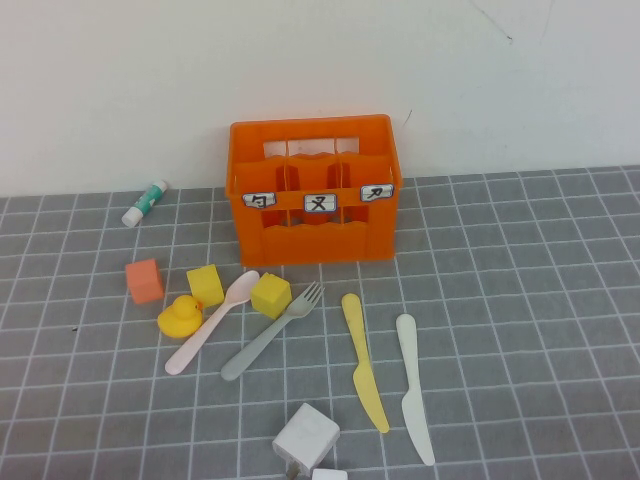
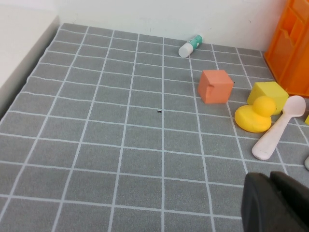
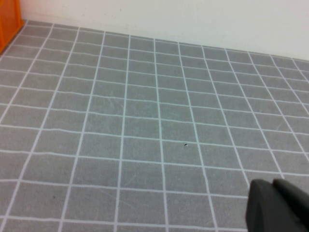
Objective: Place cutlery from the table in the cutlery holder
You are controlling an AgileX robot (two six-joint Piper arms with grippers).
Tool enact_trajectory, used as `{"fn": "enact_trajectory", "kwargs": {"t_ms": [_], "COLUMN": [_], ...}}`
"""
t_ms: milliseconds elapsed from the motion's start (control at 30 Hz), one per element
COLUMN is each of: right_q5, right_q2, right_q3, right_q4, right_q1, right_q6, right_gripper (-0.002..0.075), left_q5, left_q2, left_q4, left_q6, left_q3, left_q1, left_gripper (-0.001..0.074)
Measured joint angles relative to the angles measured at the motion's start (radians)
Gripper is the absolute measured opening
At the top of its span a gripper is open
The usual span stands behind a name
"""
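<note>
The orange cutlery holder [image 1: 312, 190] stands at the back of the grey gridded table [image 1: 540, 300]. In front of it lie the pale pink-white spoon [image 1: 213, 320], the grey-green fork [image 1: 272, 331], the pale yellow knife [image 1: 364, 361] and the white knife [image 1: 414, 387]. Neither arm shows in the high view. My left gripper [image 2: 271, 178] is shut and empty, above bare table short of the spoon [image 2: 279, 128]. My right gripper [image 3: 273, 183] is shut and empty over bare table, with only a corner of the holder [image 3: 8, 21] in view.
An orange cube [image 1: 145, 281], a yellow duck [image 1: 180, 317] and two yellow cubes [image 1: 205, 285] [image 1: 270, 295] crowd the spoon and fork. A glue stick [image 1: 146, 203] lies by the back wall. A white block [image 1: 306, 438] sits at the front edge.
</note>
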Motion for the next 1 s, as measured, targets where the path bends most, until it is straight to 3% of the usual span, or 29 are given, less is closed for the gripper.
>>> {"fn": "enact_trajectory", "kwargs": {"t_ms": [233,400,500,800,900,1000], "right_q5": [0.0,0.0,0.0,0.0,0.0,0.0], "right_q2": [0.0,0.0,0.0,0.0,0.0,0.0], "right_q3": [0.0,0.0,0.0,0.0,0.0,0.0], "right_q4": [0.0,0.0,0.0,0.0,0.0,0.0], "right_q1": [0.0,0.0,0.0,0.0,0.0,0.0], "right_q6": [0.0,0.0,0.0,0.0,0.0,0.0], "right_gripper": [-0.0003,-0.0003,-0.0003,-0.0003,-0.0003,-0.0003], "left_q5": [-0.036,-0.157,-0.185,-0.222,-0.157,0.002], "left_q2": [0.0,0.0,0.0,0.0,0.0,0.002], "left_q4": [-0.07,-0.552,-0.692,-0.873,-0.877,-0.865], "left_q6": [-0.043,-0.263,-0.289,-0.22,-0.082,0.167], "left_q3": [0.002,0.006,0.006,0.006,0.003,-0.079], "left_q1": [0.0,0.0,0.0,0.0,0.0,0.0], "left_gripper": [-0.0001,-0.0001,-0.0001,-0.0001,-0.0001,-0.0001]}}
